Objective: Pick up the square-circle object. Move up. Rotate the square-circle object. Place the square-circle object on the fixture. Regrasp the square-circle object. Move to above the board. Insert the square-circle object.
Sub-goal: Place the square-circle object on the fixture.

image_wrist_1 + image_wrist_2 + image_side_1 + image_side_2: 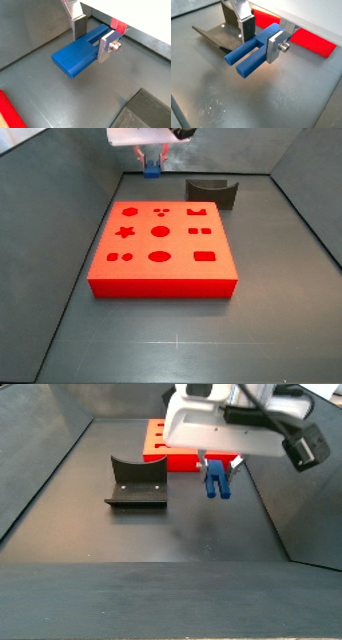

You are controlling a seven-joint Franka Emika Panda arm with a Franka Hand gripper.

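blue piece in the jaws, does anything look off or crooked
Nothing stands out. The gripper holds the square-circle object squarely, off the floor, prongs free. The fixture stands upright and empty beside the board.

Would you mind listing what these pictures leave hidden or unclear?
- The gripper, shut on the square-circle object: in a side view the frame edge cuts the arm's white housing above its fingers.
- The object's clamped sides: partly covered by the silver fingers in both wrist views.
- The board: mostly behind the arm in a side view; the frame edge cuts it in a wrist view.
- The fixture: its interior faces away in a side view.
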